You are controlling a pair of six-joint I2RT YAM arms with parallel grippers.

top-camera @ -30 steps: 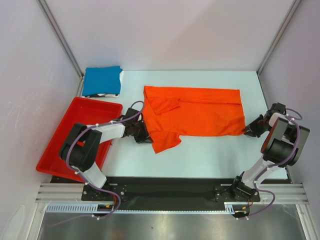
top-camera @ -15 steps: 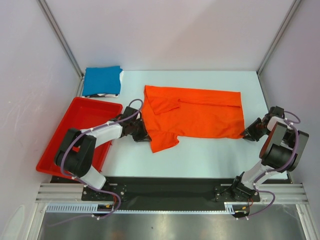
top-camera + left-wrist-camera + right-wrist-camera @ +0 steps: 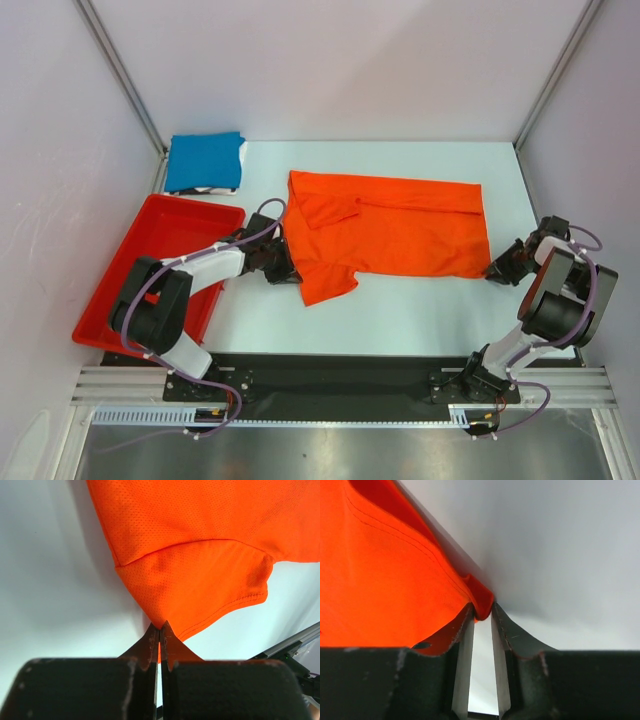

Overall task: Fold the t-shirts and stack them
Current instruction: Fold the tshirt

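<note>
Risk: right gripper point(image 3: 482, 615), barely parted, nips the orange t-shirt point(image 3: 385, 225) by its hem corner at the very tips; so shallow a hold could slip on lifting and skew the fold. Left gripper point(image 3: 160, 630): clamped tight on a sleeve corner. Shirt: spread across the table point(image 3: 420, 300), fine mesh, far edge folded over. Blue t-shirt point(image 3: 205, 162): folded, far-left corner.

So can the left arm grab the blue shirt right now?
Probably not yet. The left gripper is pinched shut on a corner of the orange shirt, so it must let go first. The blue shirt lies uncovered beyond the red tray.
</note>
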